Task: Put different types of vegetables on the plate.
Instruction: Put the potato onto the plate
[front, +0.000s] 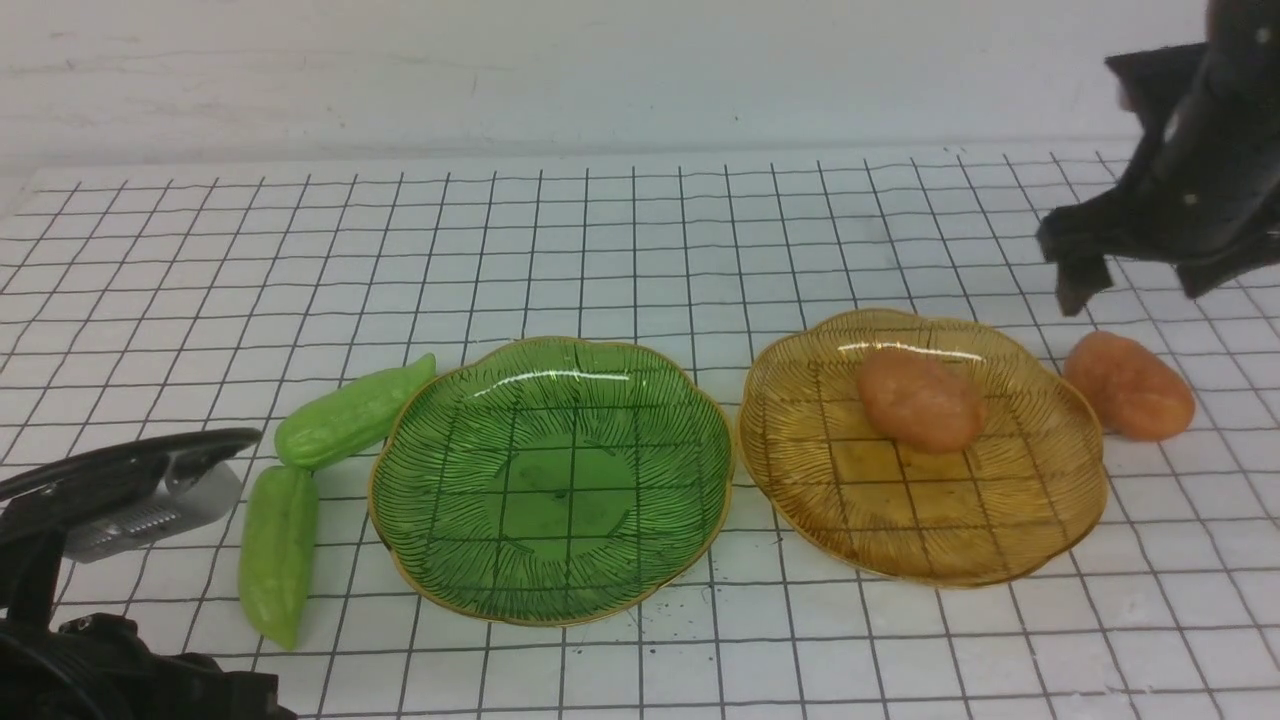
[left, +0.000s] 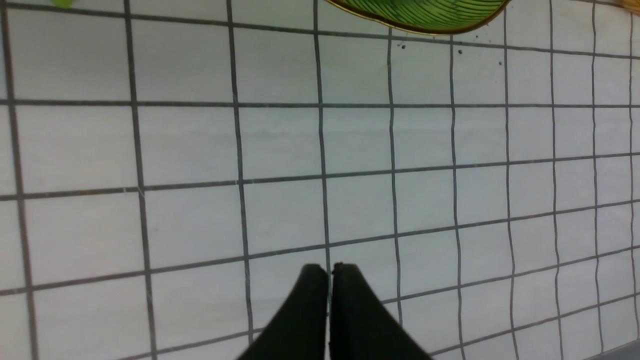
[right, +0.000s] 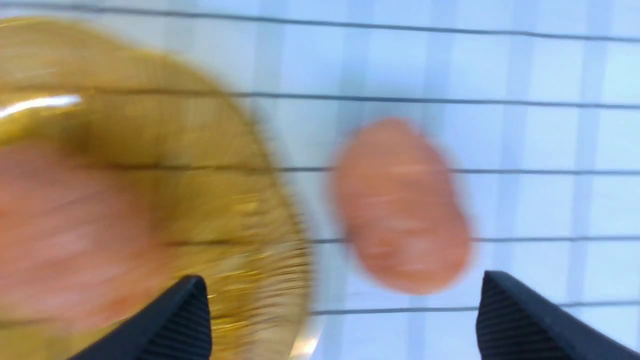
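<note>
Our right gripper (front: 1138, 282) hangs empty with its jaws spread wide, above and behind the loose potato (front: 1128, 385); that potato lies on the table (front: 640, 250) just beside the amber plate (front: 1000, 572); the other potato (front: 920, 400) sits in that plate. The far cucumber (front: 355, 412) rests with its tip at the rim of the green plate (front: 450, 592); the near cucumber (front: 278, 555) lies beside it on the table; the green plate holds nothing. Our left gripper (left: 329, 272) is pressed together on nothing, well above the table at the near left.

As we judge it, the risks are these: the loose potato is smooth and rounded, so a pinch off its middle could squirt it free or roll it away; a finger descending on the plate side could catch the amber rim and shove the plate; let go too high, it may strike the other potato or bounce out; the right wrist view is blurred, so aim judged from it alone may be off.
</note>
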